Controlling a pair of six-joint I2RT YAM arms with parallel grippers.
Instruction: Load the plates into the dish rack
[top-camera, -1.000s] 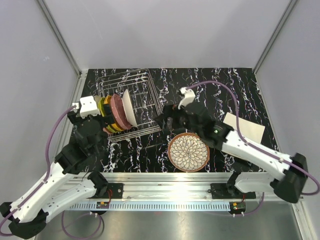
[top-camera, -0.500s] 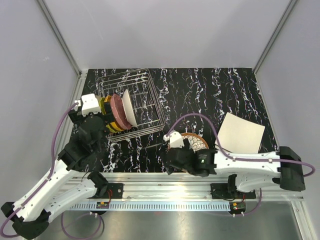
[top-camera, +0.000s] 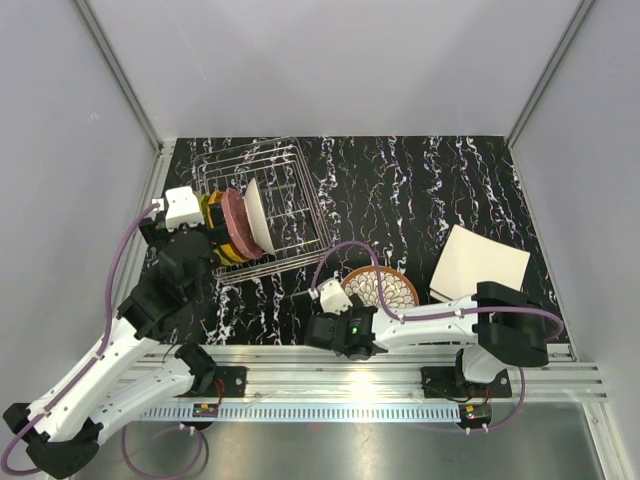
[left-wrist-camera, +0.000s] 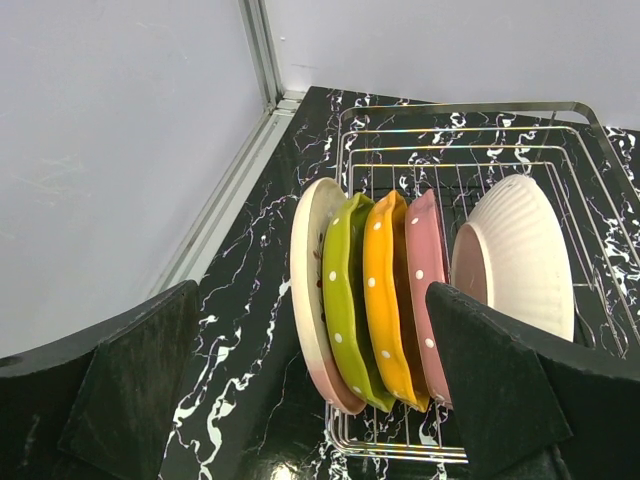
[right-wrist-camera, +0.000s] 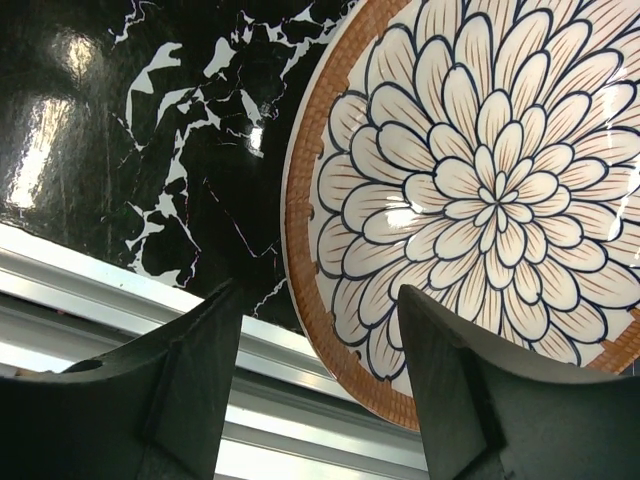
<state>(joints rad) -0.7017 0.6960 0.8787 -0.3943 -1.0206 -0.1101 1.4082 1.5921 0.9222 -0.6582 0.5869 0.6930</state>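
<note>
- Swung back from beside the dish rack (top-camera: 290, 195), the right arm now lies folded low along the near rail, at the lower middle of the overhead view, and the right gripper (right-wrist-camera: 320, 288) has come down at the near-left rim of the petal-patterned plate (right-wrist-camera: 470, 180).
- Its jaws stand apart, one finger over the black marble table (top-camera: 430, 190) and the other over the plate's face. The brown rim runs between them and they do not yet pinch it.
- That plate lies flat on the table, right of centre and close to the near edge.
- Further right, a cream squarish plate (top-camera: 480, 262) lies flat, apart from the petal one.
- At the left, the left gripper (left-wrist-camera: 312, 290) hangs spread wide and holds nothing, just short of the rack's near-left corner.
- Five plates stand on edge in the rack, at the upper left of the table.
- In the left wrist view they run left to right: cream plate (left-wrist-camera: 310, 260), lime-green plate (left-wrist-camera: 345, 290), orange plate (left-wrist-camera: 385, 280), pink plate (left-wrist-camera: 425, 280), then a white ribbed plate (left-wrist-camera: 520, 250) leaning away.
</note>
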